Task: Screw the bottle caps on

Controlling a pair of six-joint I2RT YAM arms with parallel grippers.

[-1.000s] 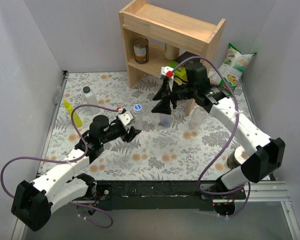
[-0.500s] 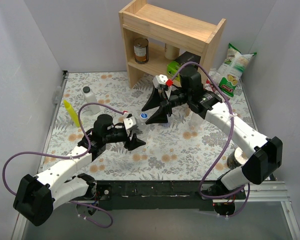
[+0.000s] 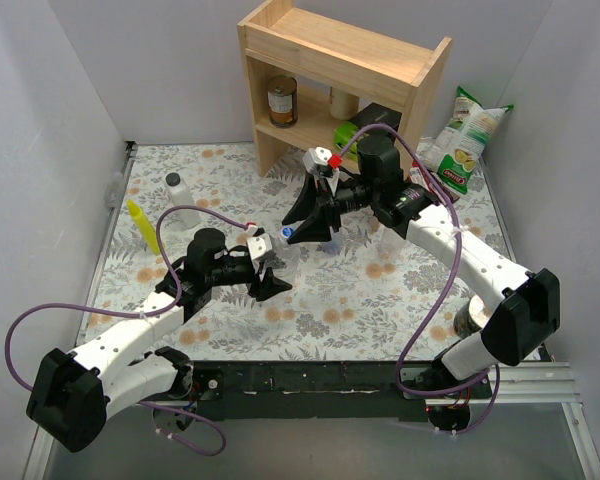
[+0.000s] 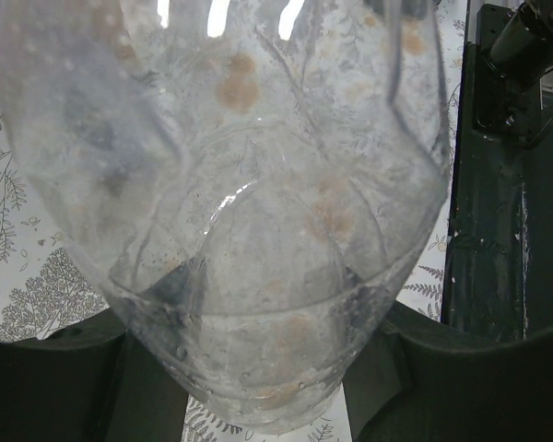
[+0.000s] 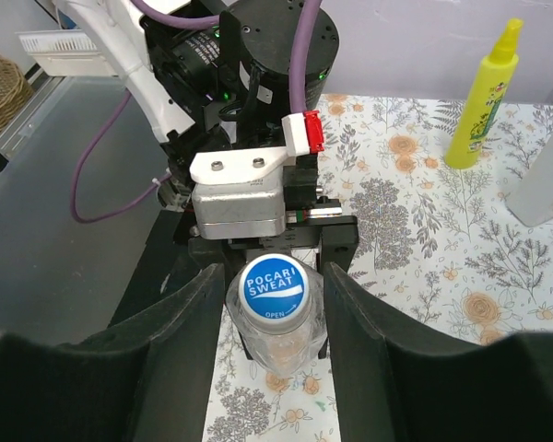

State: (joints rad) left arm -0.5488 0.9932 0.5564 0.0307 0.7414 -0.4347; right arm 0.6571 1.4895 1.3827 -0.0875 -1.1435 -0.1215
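My left gripper (image 3: pixel 268 266) is shut on the body of a clear bottle (image 3: pixel 278 252) and holds it tilted above the table. The bottle fills the left wrist view (image 4: pixel 258 230), with the fingers (image 4: pixel 55 387) at its sides. A blue cap (image 5: pixel 274 287) marked Pocari Sweat sits on the bottle's neck (image 5: pixel 281 350). My right gripper (image 5: pixel 275 308) is open, its jaws on either side of the cap with a gap on each side; it also shows in the top view (image 3: pixel 298 225). A bluish bottle (image 3: pixel 330 243) and another clear bottle (image 3: pixel 392 228) stand behind the right arm.
A yellow squeeze bottle (image 3: pixel 143 225) and a white bottle with a dark cap (image 3: pixel 180 192) stand at the left. A wooden shelf (image 3: pixel 340 70) holding a can (image 3: pixel 282 100) stands at the back. A snack bag (image 3: pixel 470 135) leans at the back right.
My left gripper has carried the capped bottle toward the front. My right gripper has swung left from above the bluish bottle until its open jaws flank the cap.
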